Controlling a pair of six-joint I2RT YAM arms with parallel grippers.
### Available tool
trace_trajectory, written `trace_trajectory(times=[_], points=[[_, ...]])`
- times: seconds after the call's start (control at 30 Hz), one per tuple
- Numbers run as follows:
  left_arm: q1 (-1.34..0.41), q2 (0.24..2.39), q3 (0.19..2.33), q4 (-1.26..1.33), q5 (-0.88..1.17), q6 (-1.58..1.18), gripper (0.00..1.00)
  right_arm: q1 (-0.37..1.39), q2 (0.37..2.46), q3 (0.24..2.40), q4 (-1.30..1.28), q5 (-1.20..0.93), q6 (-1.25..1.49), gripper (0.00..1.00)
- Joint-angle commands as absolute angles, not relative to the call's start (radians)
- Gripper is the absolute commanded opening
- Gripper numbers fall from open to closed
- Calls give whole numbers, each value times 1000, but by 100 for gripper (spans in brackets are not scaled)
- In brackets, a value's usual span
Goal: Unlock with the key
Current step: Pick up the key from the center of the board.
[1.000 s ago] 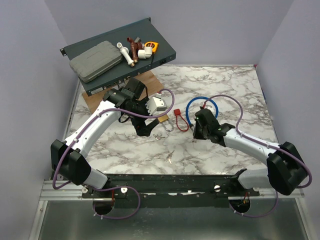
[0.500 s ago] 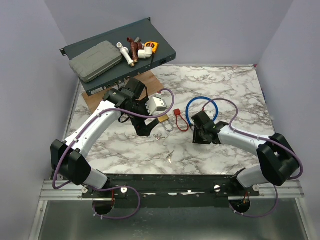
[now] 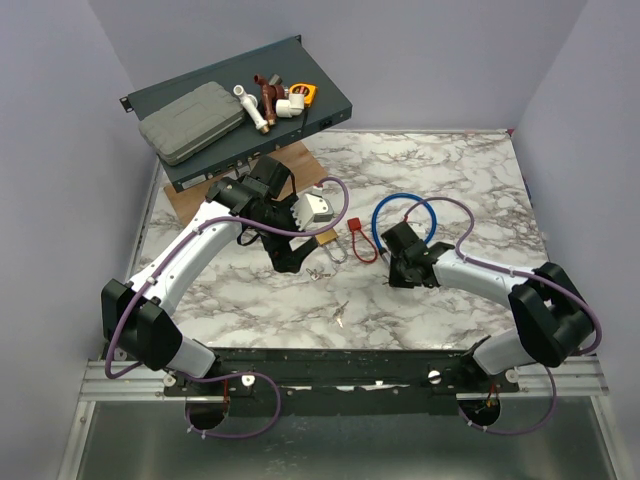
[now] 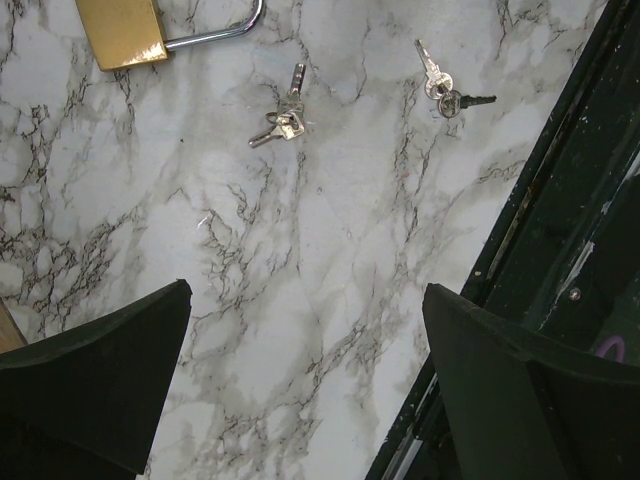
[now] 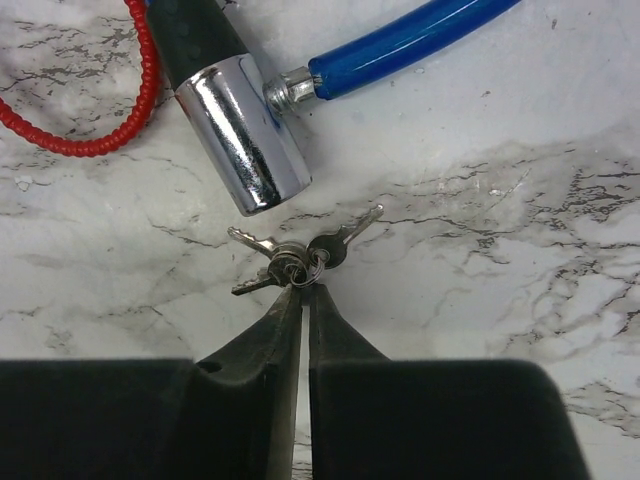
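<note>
In the right wrist view my right gripper (image 5: 302, 288) is shut, its tips pinching the ring of a small bunch of silver keys (image 5: 295, 258) that lies on the marble just below a chrome lock cylinder (image 5: 245, 135). In the top view that gripper (image 3: 393, 274) is low on the table. The brass padlock (image 4: 120, 30) with a silver shackle lies near my left gripper (image 4: 305, 300), which is open and empty above the marble. Two more key bunches lie loose, one (image 4: 283, 118) close to the padlock and one (image 4: 445, 92) nearer the table's front edge.
A blue cable lock (image 3: 405, 210) and a red coiled cable lock (image 3: 360, 245) lie at mid table. A dark rack panel (image 3: 330, 105) at the back left holds a grey case (image 3: 190, 122) and pipe fittings. The black front rail (image 4: 560, 250) borders the marble.
My right arm has swung its elbow inward and the gripper has dropped slightly toward the table and shifted a little toward the front rail. The left arm has not moved.
</note>
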State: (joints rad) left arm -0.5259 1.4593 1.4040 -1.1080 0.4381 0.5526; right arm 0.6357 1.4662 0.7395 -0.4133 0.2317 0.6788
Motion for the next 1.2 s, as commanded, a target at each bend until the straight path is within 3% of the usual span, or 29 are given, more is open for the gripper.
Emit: trace_trajectory(times=[0.0, 0.13, 0.33, 0.43, 0.53, 1.17], points=[[-531, 1433, 1403, -1118, 430, 558, 98, 642, 1475, 760, -436, 262, 668, 8], [-531, 1430, 1402, -1120, 428, 558, 99, 642, 1472, 770, -433, 265, 657, 1], [-531, 1422, 1390, -1121, 424, 562, 98, 643, 1466, 792, -442, 264, 647, 1], [-531, 1420, 1386, -1121, 423, 566, 99, 643, 1462, 802, -449, 268, 644, 26], [-531, 1421, 1384, -1120, 426, 566, 98, 642, 1476, 804, -452, 275, 650, 37], [-530, 1413, 1350, -1106, 433, 557, 99, 644, 1553, 855, -414, 308, 666, 29]])
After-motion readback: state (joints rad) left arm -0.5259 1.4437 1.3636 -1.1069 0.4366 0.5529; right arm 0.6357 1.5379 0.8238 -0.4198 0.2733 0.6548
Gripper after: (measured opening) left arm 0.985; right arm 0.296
